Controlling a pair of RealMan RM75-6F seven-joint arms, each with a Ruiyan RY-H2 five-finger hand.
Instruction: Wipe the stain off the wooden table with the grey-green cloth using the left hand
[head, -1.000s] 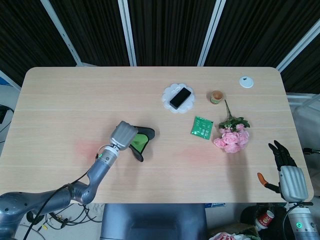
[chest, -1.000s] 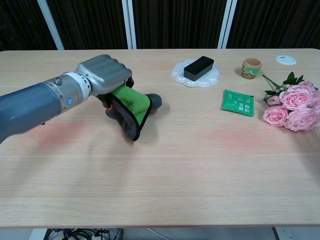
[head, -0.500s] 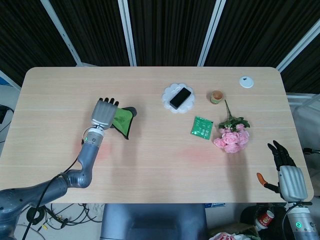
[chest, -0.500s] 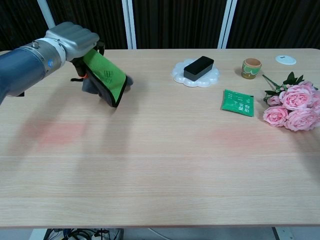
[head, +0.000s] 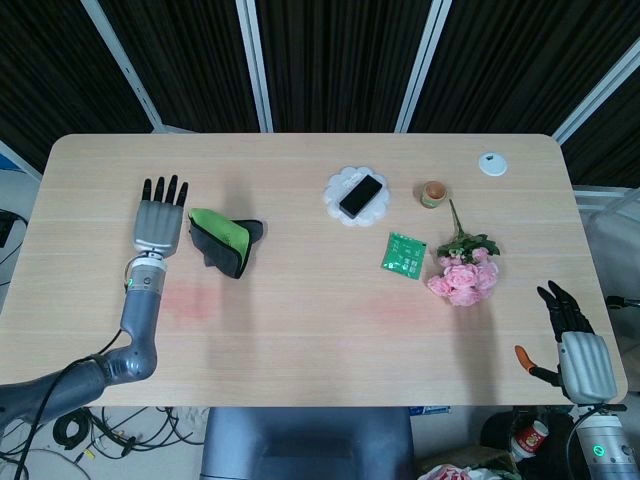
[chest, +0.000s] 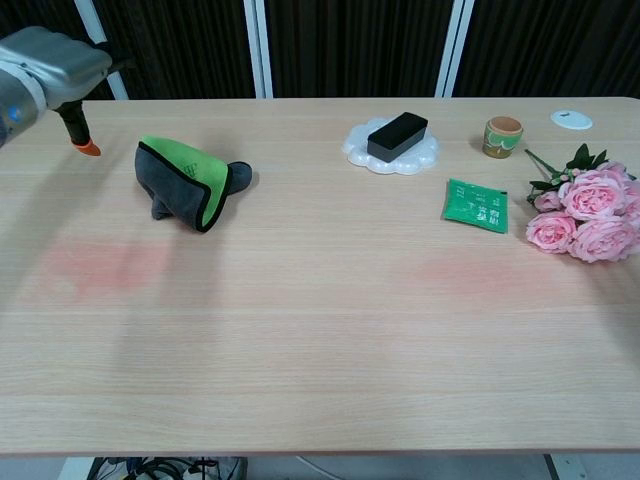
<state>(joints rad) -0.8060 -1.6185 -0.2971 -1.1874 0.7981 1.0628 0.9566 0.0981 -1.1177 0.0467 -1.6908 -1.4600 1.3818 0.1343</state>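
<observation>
The grey-green cloth lies crumpled on the wooden table, left of centre. My left hand hovers just left of it, fingers straight and apart, holding nothing. A faint reddish stain marks the wood in front of the cloth, nearer me. A second faint reddish stain shows right of centre. My right hand hangs off the table's front right corner, fingers spread and empty.
A white scalloped plate carries a black block at the back centre. To its right stand a small cup, a green packet, pink roses and a white disc.
My left hand carried the cloth back and to the left, let it go and moved further left with fingers opened. The cloth now rests on the table. The right hand has not moved.
</observation>
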